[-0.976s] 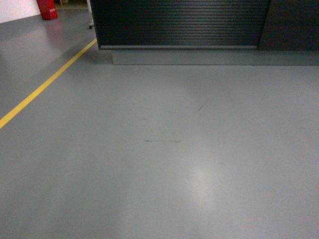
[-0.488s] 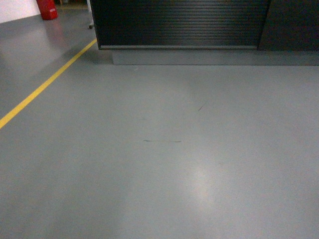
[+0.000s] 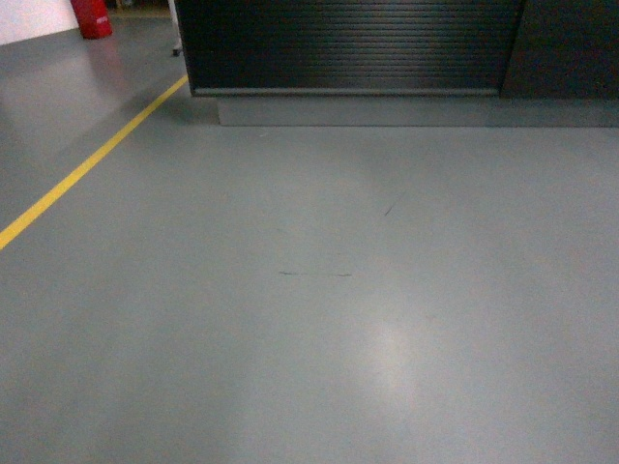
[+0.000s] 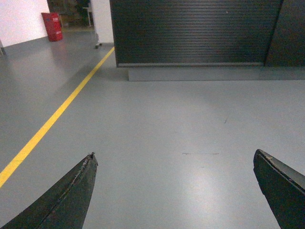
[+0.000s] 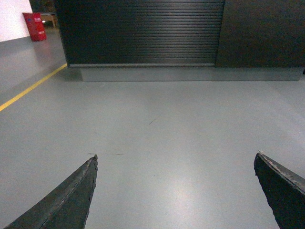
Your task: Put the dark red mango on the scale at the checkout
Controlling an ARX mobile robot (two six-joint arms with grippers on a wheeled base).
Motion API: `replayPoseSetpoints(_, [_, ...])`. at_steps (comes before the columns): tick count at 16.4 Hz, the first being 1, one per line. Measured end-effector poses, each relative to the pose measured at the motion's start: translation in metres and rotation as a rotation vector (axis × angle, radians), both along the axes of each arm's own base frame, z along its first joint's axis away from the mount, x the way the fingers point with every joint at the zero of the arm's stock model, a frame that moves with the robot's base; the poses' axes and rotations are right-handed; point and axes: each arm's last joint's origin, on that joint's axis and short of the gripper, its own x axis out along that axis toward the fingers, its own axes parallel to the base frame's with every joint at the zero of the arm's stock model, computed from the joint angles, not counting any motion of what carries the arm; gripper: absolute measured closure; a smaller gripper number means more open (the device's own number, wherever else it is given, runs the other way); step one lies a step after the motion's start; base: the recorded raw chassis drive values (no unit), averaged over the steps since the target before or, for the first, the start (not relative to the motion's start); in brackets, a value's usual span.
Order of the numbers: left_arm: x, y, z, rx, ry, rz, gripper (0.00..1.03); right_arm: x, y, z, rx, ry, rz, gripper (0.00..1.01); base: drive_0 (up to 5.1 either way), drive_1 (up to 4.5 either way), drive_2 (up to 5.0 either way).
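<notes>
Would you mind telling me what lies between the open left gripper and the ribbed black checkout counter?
Only bare grey floor with a few faint scuff marks lies between the left gripper and the ribbed black checkout counter, as the left wrist view shows.

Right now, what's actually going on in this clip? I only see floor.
Nothing is being handled. The robot faces the checkout, whose ribbed black front stands across a stretch of bare grey floor. Both wrist views show an open, empty hand: the left hand and the right hand, fingers spread wide over the floor. Neither the dark red mango nor the scale shows in any view. A yellow line runs along the left, and a red object sits beyond it.
</notes>
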Motion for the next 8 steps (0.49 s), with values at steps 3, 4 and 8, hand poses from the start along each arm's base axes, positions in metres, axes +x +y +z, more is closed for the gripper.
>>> replayPoseSetpoints(3, [0.0,0.0,0.0,0.0,0.0,0.0,0.05,0.0,0.0,0.0,0.0,0.0,0.0,0.03,0.0,0.0,0.0])
replayPoseSetpoints(4, [0.0,0.0,0.0,0.0,0.0,0.0,0.05,0.0,0.0,0.0,0.0,0.0,0.0,0.03,0.0,0.0,0.0])
replayPoseSetpoints(8, [0.0,0.0,0.0,0.0,0.0,0.0,0.05,0.0,0.0,0.0,0.0,0.0,0.0,0.03,0.0,0.0,0.0])
